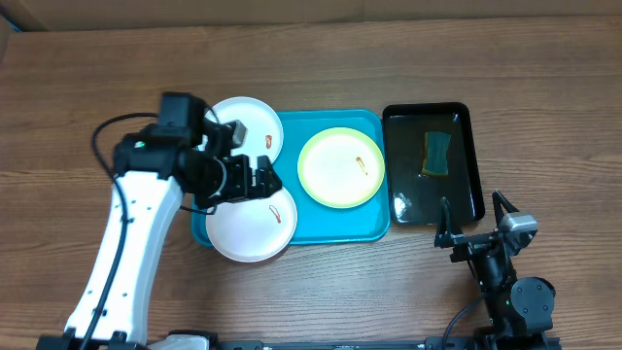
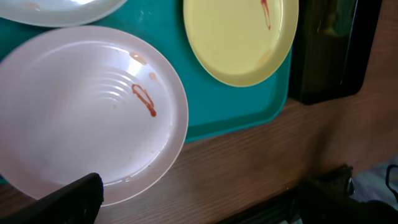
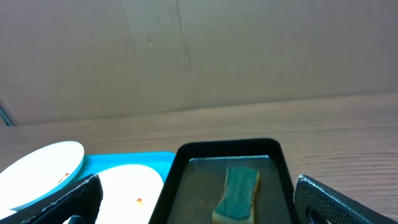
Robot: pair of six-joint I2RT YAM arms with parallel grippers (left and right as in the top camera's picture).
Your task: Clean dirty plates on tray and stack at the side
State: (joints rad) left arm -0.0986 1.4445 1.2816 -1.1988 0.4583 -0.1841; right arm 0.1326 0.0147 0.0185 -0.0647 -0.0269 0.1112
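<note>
The turquoise tray (image 1: 330, 226) holds three plates. One white plate (image 1: 248, 124) overhangs its back left corner. A second white plate (image 1: 251, 226) with a reddish smear overhangs the front left corner. The green-rimmed plate (image 1: 340, 167) lies on the right, also smeared. My left gripper (image 1: 262, 180) hovers open and empty between the two white plates. In the left wrist view (image 2: 199, 200) the near white plate (image 2: 87, 112), the green-rimmed plate (image 2: 239, 37) and the tray (image 2: 236, 102) show. My right gripper (image 1: 473, 222) is open and empty at the black tray's front edge.
A glossy black tray (image 1: 466, 165) stands right of the turquoise tray, with liquid and a green-and-yellow sponge (image 1: 437, 154) in it. The right wrist view (image 3: 205, 198) shows the sponge (image 3: 237, 191), the black tray (image 3: 186, 155) and a cardboard wall behind. Bare wooden table lies all around.
</note>
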